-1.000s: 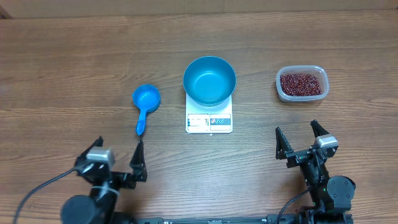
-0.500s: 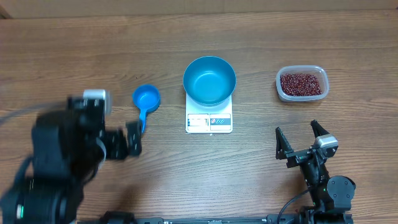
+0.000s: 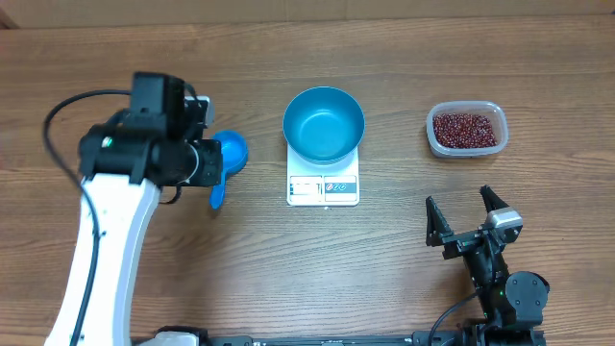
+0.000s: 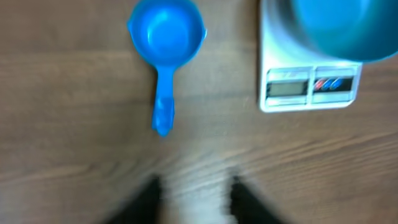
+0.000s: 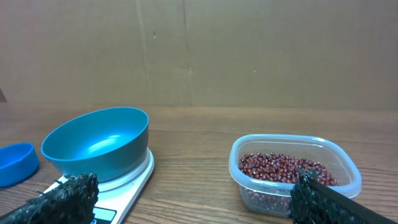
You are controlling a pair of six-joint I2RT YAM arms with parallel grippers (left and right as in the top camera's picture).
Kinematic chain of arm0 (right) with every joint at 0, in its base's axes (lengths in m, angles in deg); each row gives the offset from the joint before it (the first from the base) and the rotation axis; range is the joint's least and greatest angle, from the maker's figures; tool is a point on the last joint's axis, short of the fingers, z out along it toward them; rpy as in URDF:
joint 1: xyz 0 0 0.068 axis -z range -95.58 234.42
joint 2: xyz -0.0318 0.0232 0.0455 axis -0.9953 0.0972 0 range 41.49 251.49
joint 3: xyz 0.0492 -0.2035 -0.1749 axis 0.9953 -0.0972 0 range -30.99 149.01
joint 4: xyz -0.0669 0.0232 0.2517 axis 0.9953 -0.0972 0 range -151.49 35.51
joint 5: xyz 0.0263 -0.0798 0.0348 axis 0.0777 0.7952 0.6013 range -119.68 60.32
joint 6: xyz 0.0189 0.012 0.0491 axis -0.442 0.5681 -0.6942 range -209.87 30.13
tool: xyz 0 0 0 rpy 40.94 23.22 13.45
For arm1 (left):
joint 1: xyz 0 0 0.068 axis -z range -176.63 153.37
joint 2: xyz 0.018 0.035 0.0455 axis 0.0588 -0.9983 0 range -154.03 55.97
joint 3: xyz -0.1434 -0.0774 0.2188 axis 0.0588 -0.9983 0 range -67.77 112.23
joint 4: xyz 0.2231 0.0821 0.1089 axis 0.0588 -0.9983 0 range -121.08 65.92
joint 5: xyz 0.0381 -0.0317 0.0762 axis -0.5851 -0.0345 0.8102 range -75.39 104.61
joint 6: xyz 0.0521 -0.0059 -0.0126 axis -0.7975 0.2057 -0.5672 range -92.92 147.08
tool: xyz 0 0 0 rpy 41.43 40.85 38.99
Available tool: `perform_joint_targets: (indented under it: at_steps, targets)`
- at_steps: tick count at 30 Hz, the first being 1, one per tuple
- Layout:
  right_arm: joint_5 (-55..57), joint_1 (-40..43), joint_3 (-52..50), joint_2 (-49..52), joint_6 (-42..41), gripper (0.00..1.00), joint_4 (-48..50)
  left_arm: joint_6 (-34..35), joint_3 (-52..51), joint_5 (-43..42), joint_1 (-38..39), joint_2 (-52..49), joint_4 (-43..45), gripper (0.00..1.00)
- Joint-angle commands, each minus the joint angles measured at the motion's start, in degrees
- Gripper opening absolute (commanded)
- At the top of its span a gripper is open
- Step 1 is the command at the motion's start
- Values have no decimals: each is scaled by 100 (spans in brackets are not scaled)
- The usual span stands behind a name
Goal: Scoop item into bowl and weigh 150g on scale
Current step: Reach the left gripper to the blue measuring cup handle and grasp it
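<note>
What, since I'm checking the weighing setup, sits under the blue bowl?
The bowl stands on the white scale, whose display and front edge show. The bowl hides most of the scale's top, so nothing else there can be checked.

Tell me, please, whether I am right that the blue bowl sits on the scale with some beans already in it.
Not quite: the bowl does sit on the scale, but it is empty, as the overhead view shows; the beans lie in the tub.
</note>
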Motion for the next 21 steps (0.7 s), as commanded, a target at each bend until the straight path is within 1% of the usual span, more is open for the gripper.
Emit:
perform_joint_targets:
  at_steps: [1,4,11,15,21]
  targets:
    - [15,-22,-59,-57,-15,100,35,-83,-247,39,-31,-483,-85,59]
    - [15,-22,-59,-57,-15,100,35,-79,-330,208,-31,-898,-9,67]
    - [15,-22,-59,-57,-15,100,35,-76,-435,332,-15,-1768,411,62]
    - [15,-22,-59,-57,-15,100,35,48,-496,599,-15,-2107,540,62]
    - [15,-22,-59,-57,-15,100,35,52,-498,627,-15,-2387,833,62]
